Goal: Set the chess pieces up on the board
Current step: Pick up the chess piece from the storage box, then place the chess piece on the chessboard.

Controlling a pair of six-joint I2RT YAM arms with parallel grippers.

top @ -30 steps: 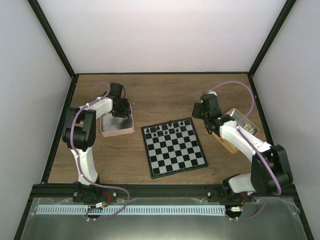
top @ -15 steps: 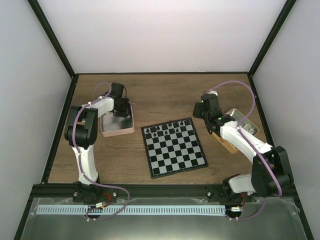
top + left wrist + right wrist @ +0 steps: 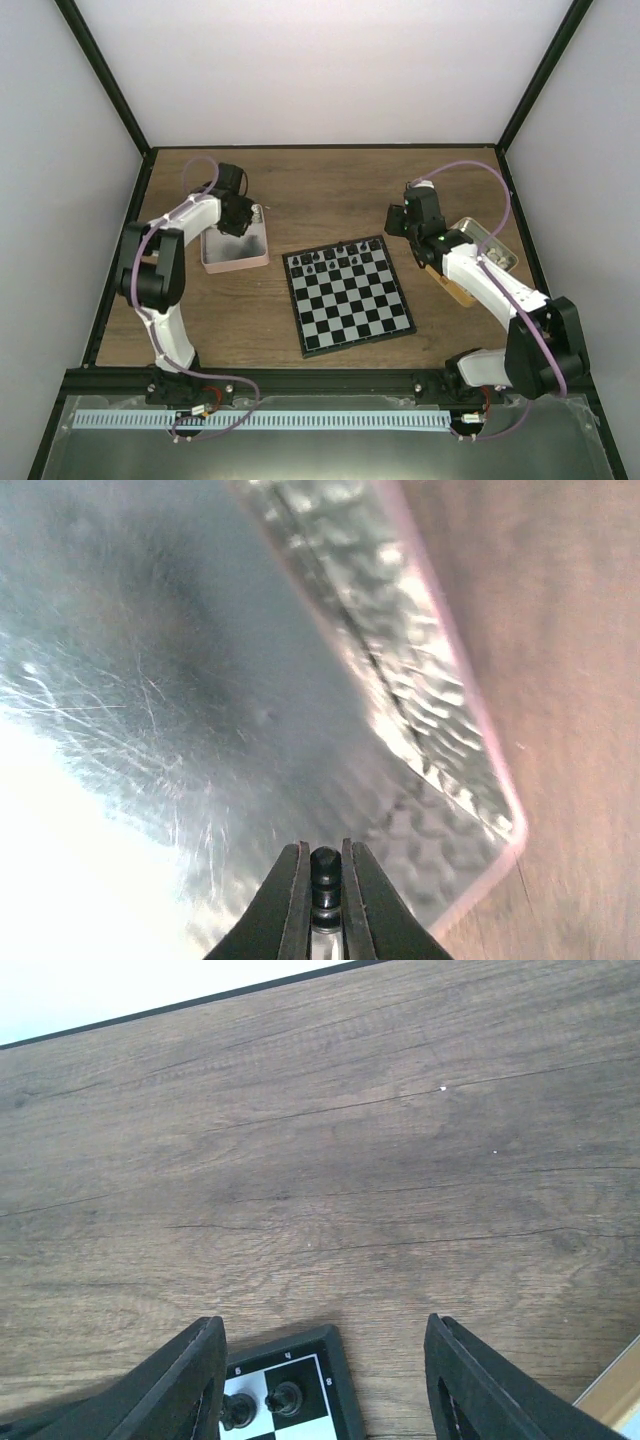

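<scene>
Free near board [image 3: 355, 310], chess pieces [image 3: 340, 261] seemingly beyond

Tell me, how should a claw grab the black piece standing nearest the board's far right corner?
Probably by its head, coming straight down. The black piece stands upright on the board with a neighbour close beside it, so closing from front and back fits better. The left gripper pinches another piece between its fingertips likewise.
</scene>
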